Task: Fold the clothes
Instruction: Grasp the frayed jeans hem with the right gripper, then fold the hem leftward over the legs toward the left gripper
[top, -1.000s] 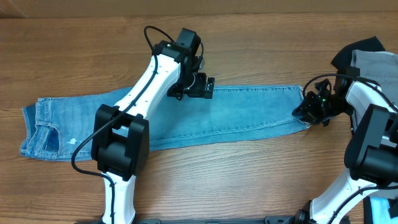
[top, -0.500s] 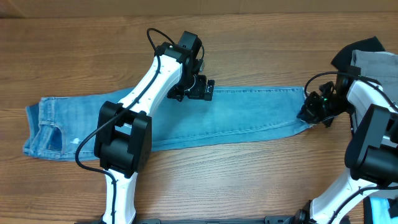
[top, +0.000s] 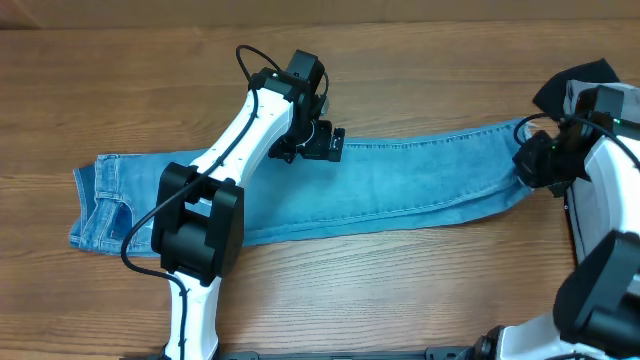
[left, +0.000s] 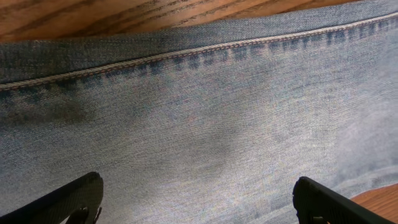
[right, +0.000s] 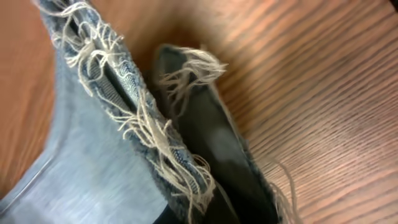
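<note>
The light blue jeans (top: 390, 185) lie stretched across the table, waist at the left, frayed leg hems at the right. My left gripper (top: 322, 143) hovers open over the upper edge of the leg; in the left wrist view its fingers (left: 199, 202) spread wide above the denim (left: 199, 112) with its stitched seam. My right gripper (top: 535, 160) is shut on the frayed hems; the right wrist view shows the frayed hem (right: 149, 130) pinched at the jaws and lifted off the wood.
A grey garment (top: 600, 95) and a black garment (top: 565, 85) lie at the right edge behind my right arm. Bare wooden table (top: 400, 290) surrounds the jeans.
My right gripper has pulled the hem end to the right and slightly up, dragging the whole pair of jeans rightward. My left gripper has stayed in place.
</note>
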